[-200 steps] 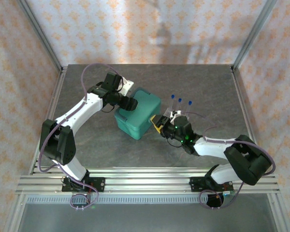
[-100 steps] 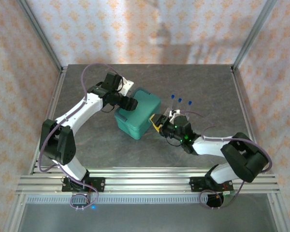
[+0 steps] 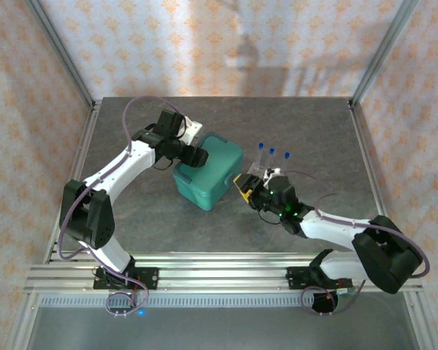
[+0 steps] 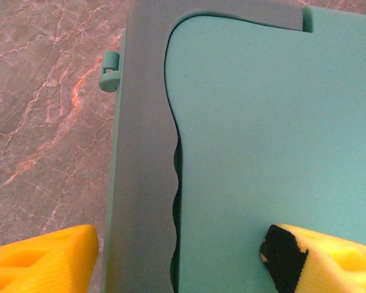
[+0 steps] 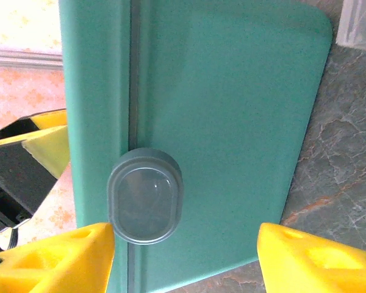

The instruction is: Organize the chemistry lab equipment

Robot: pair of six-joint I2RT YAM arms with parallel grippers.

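Yellow fingertips of the right claw [image 5: 186, 256] stand spread and released, low against the front face of the teal hinged plastic case [image 5: 232, 122]. The rounded grey-green latch button [image 5: 145, 196] sits between them. It is just beside the finger at the picture's left and well apart from the other one. Past the case's rounded corner, the grey marbled table top [image 5: 341, 183] shows. A corner of the small clear perforated rack [image 5: 361, 24] sits there on the table, close to the case but apart from it.

From above, the slim clear test tubes with blue caps [image 3: 271, 153] stand upright in that rack. They are just behind the right claw and to the right of the case, in a short slanting row of three.

The left claw [image 4: 180, 250] is also released, with its jaws wide. One yellow fingertip hangs over the bare table just outside the case's rim. The other hangs over the smooth teal lid, so the darker rim band with its wavy inner edge runs up between them. A small teal hinge knuckle [image 4: 110, 70] juts from that rim towards the table. In the overhead view this claw sits at the case's far left corner, and the arm curves back to its base at the near edge.

A pale flat piece [image 3: 195, 125] is fixed to the left wrist, above the table.
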